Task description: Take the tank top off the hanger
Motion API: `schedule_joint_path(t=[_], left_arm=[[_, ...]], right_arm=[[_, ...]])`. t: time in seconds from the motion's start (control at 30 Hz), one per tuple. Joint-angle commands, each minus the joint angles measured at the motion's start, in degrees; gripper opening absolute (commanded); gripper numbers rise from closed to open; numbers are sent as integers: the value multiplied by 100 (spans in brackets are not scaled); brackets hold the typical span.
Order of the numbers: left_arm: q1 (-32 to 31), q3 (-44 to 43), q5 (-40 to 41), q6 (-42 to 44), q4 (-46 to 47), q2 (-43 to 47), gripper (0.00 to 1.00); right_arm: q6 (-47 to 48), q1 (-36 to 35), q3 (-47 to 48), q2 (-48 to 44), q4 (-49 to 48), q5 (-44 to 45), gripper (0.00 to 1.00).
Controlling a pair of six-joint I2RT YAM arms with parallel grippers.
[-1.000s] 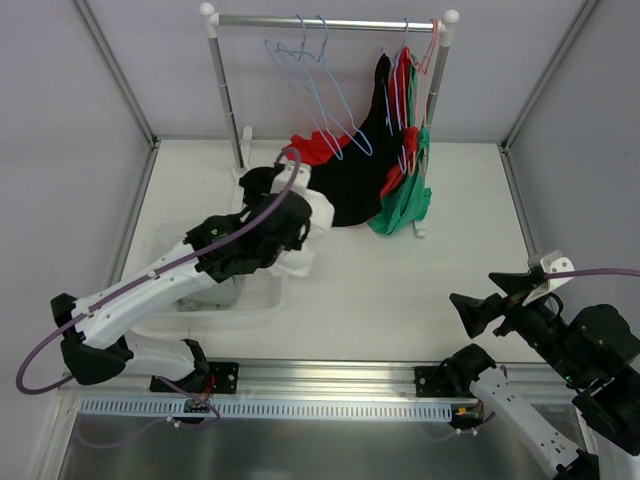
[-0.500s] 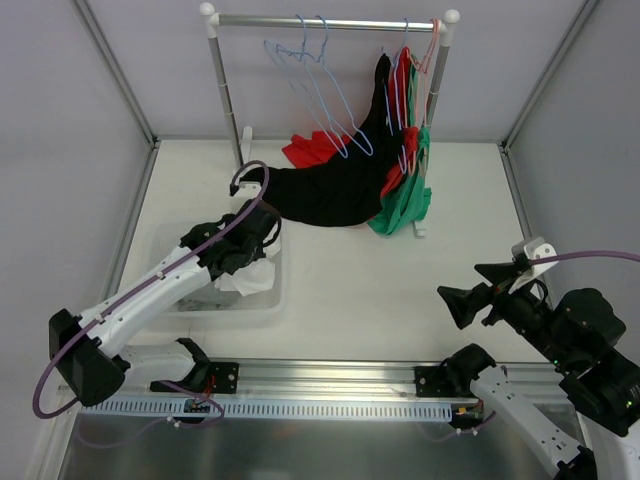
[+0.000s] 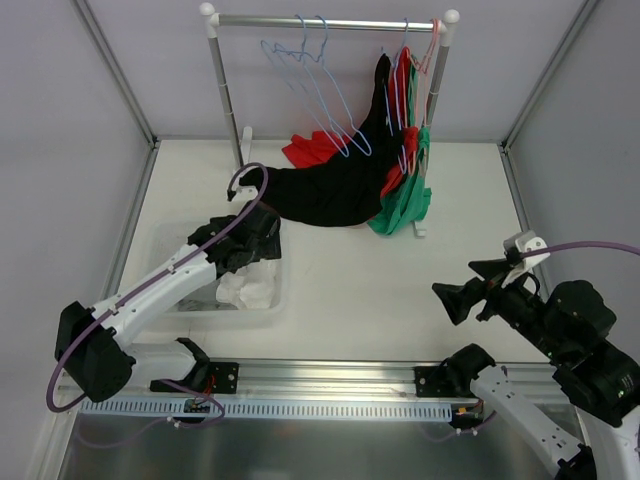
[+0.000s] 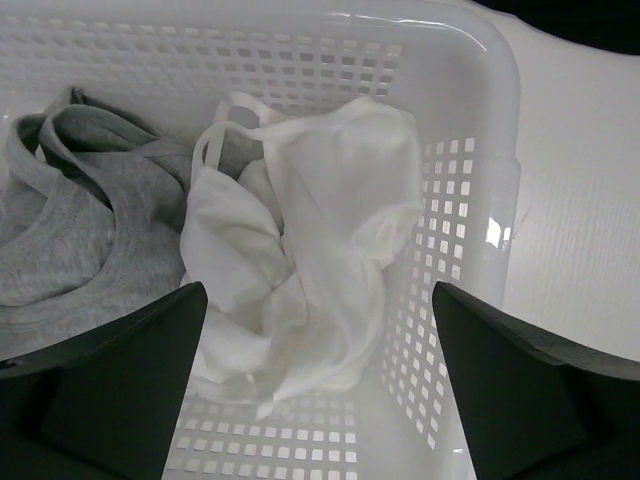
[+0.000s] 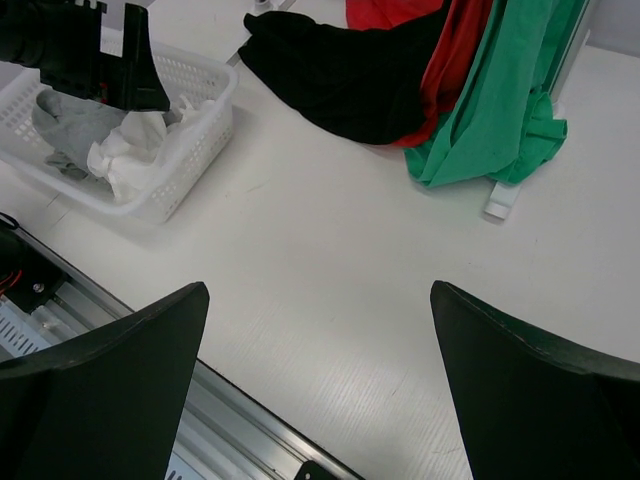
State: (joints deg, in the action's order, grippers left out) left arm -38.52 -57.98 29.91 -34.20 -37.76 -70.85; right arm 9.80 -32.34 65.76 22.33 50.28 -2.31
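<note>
A crumpled white tank top [image 4: 300, 240] lies loose inside the white basket [image 4: 480, 150], beside a grey garment [image 4: 80, 230]. My left gripper [image 4: 320, 290] hangs open just above it, fingers wide apart and touching nothing. From above, the left gripper [image 3: 250, 262] sits over the basket's right end, with the white tank top [image 3: 245, 290] below it. Several empty blue hangers [image 3: 320, 85] hang on the rail [image 3: 330, 22]. My right gripper [image 3: 470, 285] stands open over bare table at the right, holding nothing.
Black [image 3: 330, 195], red [image 3: 315, 148] and green [image 3: 405, 210] garments hang from hangers at the rail's right end and drape onto the table. The rack's posts [image 3: 225, 90] stand at the back. The basket [image 3: 230, 312] sits front left.
My left gripper carried the white tank top down into the basket, then opened and let it go. The right arm drifted slightly left.
</note>
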Motion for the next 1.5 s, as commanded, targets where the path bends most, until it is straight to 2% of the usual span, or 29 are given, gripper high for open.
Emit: schedule_joint_path(t=[0.0,0.23,0.4,0.5,0.53,0.6,0.73,0.87,1.03,1.13,1.2,1.47], left_arm=[[38,-196,-161,0,93,440,99],[38,-767,-661,633,-293,1477,99],[38,-1127,-1057,1160,-978,1925,99],[38,-1163,-900,1336,-1268,2005,99],[38,-1163,-804,1389,-1339,2022,99],[38,-1137,-846,1477,-1540,2049,99],[38,-655,-1119,1705,-1525,2346,99],[38,275,-568,1513,-1112,2663,99],[38,629,-583,1442,-838,3059,99],[38,709,-688,1424,-821,3068,99],[38,726,-741,1442,-803,3007,99],[38,744,-802,1460,-803,2761,99]], right_arm=[[-84,26,69,534,-212,160,99],[-119,26,762,1737,-589,705,99],[189,210,1825,2968,-704,802,99],[198,544,2519,3759,-826,600,91],[215,701,2704,4162,-853,495,84],[250,781,3363,4577,-845,398,78],[505,790,4356,5553,-818,669,74],[724,790,5130,6335,-792,749,72],[883,799,6096,7223,-792,933,66],[1006,808,6422,7618,-827,1056,58],[1024,825,6502,7751,-862,1127,57],[892,922,6423,8217,-1020,1066,39]])
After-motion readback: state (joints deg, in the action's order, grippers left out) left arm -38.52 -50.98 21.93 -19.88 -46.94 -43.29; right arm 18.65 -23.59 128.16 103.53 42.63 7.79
